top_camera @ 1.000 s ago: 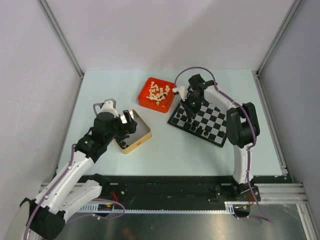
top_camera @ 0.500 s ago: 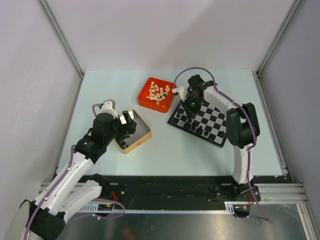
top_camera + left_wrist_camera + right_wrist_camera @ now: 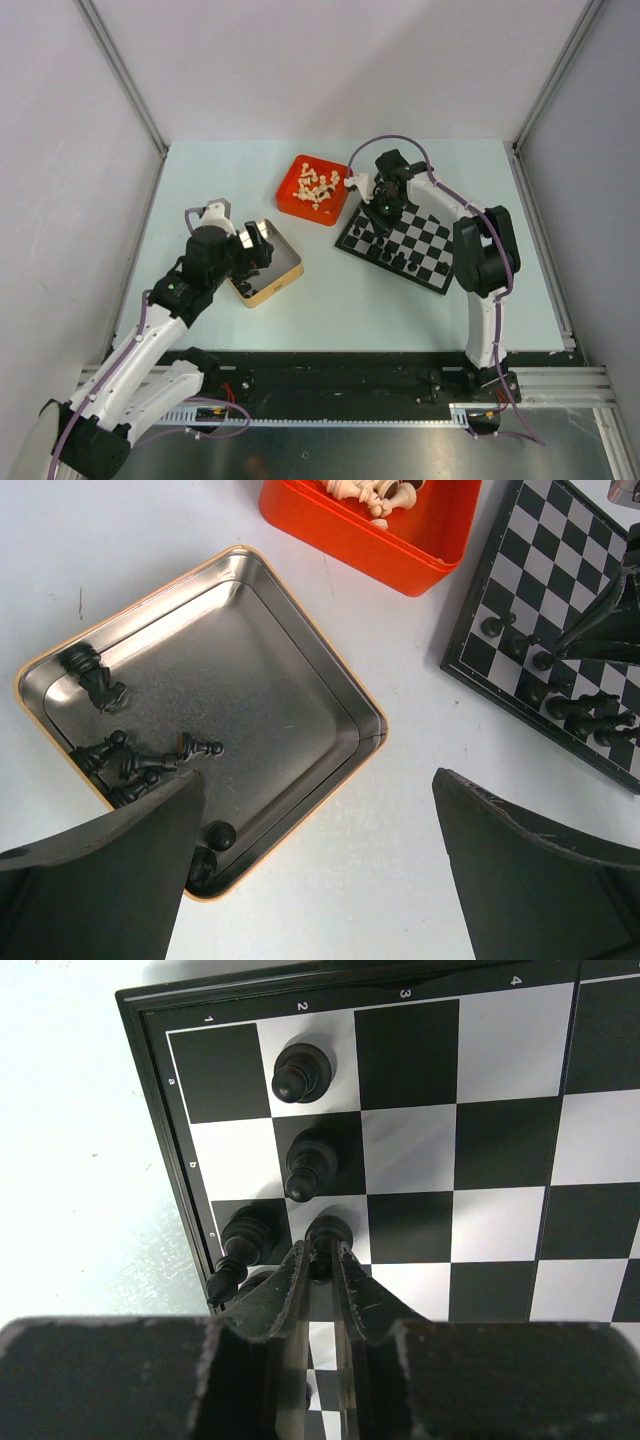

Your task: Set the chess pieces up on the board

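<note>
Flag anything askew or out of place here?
The board sits rotated, not square with the table edges. In the tin, loose black pieces lie mostly tipped over along one side. No spill or damage shows.

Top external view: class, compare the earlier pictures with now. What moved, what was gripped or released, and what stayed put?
The right hand shifted only slightly over the board and stayed shut on a black chess piece. Nothing was released. The left hand stayed open above the tin. Tin, red tray and board kept their places.
</note>
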Tool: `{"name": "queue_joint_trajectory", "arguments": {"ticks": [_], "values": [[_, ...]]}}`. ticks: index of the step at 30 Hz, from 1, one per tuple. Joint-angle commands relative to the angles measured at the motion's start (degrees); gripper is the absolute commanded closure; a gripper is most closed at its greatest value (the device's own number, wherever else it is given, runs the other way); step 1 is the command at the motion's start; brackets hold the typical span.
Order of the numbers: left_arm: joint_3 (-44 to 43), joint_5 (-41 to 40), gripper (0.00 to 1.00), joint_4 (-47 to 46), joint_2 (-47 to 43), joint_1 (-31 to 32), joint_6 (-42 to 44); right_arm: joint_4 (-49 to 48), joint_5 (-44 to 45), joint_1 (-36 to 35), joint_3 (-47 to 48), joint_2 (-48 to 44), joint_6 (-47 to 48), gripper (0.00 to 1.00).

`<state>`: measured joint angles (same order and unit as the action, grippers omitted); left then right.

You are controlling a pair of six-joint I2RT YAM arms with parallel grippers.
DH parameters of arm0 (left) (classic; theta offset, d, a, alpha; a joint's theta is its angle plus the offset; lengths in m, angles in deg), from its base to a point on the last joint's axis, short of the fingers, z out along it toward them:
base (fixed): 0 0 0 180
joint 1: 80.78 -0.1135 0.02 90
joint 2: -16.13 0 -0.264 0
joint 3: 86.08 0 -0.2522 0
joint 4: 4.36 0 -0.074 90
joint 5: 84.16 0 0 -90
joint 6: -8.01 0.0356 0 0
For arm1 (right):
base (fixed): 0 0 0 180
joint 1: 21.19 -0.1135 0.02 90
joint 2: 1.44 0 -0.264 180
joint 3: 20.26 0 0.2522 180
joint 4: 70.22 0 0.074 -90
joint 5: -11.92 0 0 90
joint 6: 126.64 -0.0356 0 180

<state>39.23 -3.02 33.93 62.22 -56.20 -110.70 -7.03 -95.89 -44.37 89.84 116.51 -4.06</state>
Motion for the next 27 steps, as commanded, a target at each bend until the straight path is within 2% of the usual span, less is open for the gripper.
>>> {"name": "queue_joint_trajectory", "arguments": {"ticks": [1,3,6,9,15,22,27], "values": [[-0.82,-0.01,0.00,-1.51,-0.21,-0.50,-1.26,0.67,0.76,-0.20,-0.36,-2.81,-0.41,0.81],[-0.91,0.16,0.00,-1.51,-0.03,-0.50,-1.26,0.76,0.58,-0.11,-0.10,-3.16,-0.58,0.77],[-1.52,0.77,0.00,-1.59,0.32,-0.76,-1.26,0.84,0.31,0.24,1.13,-3.60,-1.29,0.65],[-2.14,2.44,0.00,-1.51,1.02,-1.46,-1.52,1.54,-0.13,0.85,3.15,-4.31,-1.64,0.59],[-2.14,5.08,0.00,-1.60,2.25,-3.66,-3.19,2.34,-2.58,2.52,5.62,-7.03,-2.43,0.55],[-0.91,8.34,0.00,-1.51,5.41,-5.86,-5.56,1.46,-14.78,4.90,3.69,-12.48,-3.40,0.52],[-0.82,10.97,0.05,-1.25,9.54,-6.12,-6.80,-0.73,-20.25,4.81,0.35,-16.95,-3.84,0.51]]}}
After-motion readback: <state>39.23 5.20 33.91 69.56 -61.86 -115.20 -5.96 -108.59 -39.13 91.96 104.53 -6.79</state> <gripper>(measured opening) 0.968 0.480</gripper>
